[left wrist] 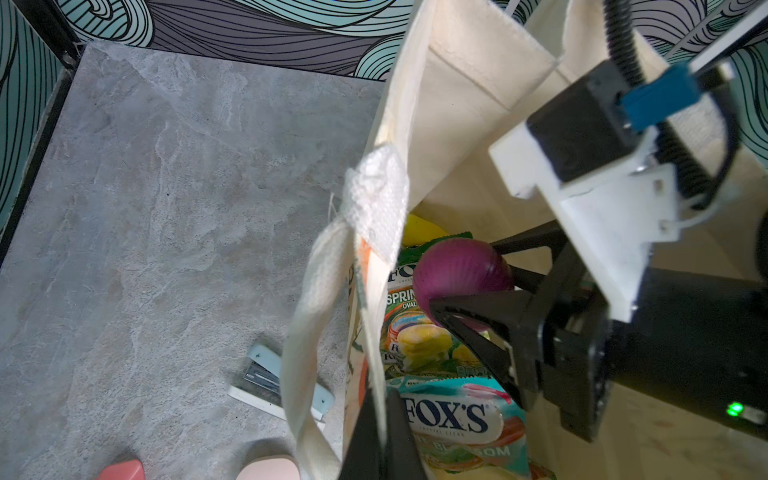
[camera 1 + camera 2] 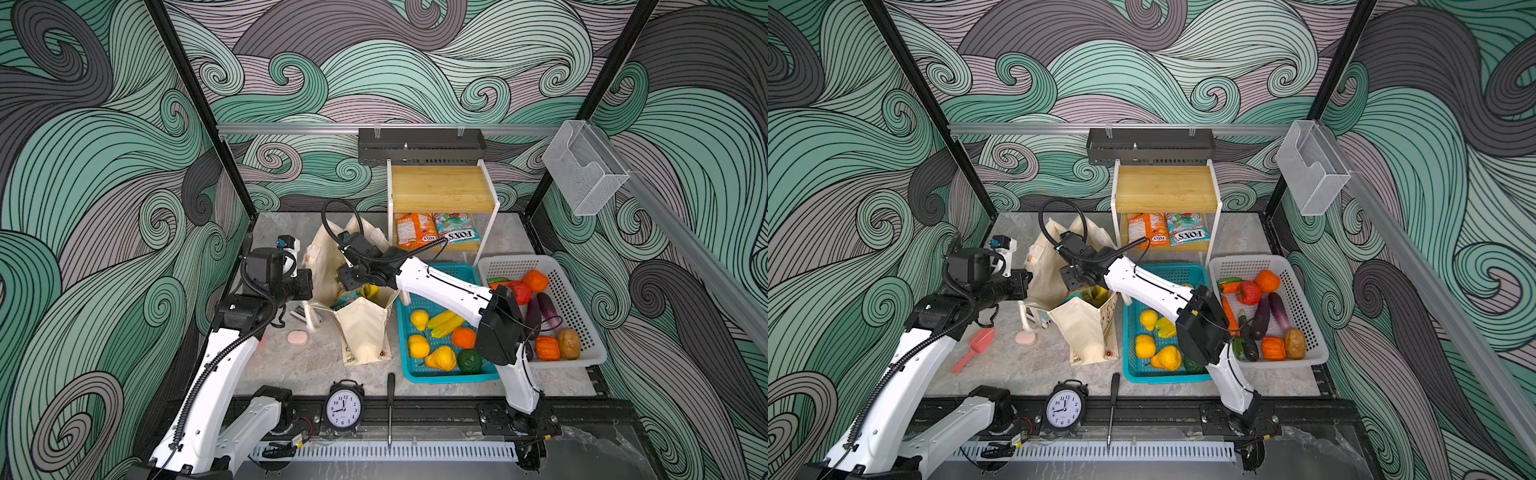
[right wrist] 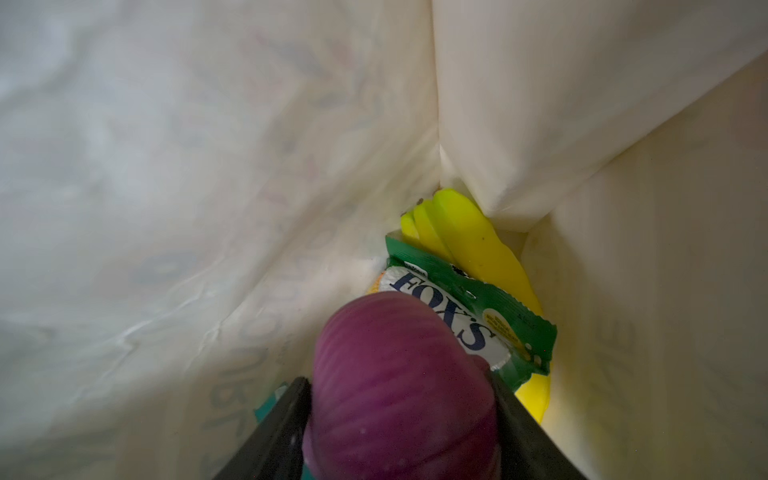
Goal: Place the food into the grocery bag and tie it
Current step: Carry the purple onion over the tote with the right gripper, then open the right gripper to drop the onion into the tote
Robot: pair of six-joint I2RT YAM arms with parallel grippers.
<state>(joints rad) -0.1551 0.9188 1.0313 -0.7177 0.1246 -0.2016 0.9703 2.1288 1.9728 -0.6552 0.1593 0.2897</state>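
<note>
Ribbed purple toy onion (image 3: 399, 386) pinched by the right gripper (image 1: 463, 278) inside the cream canvas grocery bag (image 2: 362, 332), long axis laid along the jaws, tip aimed at the green candy packet (image 3: 469, 307), bag rim clamped in the closed left gripper (image 1: 376, 432)

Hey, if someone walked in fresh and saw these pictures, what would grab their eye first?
The purple onion clamped in the right gripper, inside the cream grocery bag over candy packets and bananas. Next, the bright toy fruit in the teal basket beside the bag, and the swirling green wave pattern on the walls.
</note>
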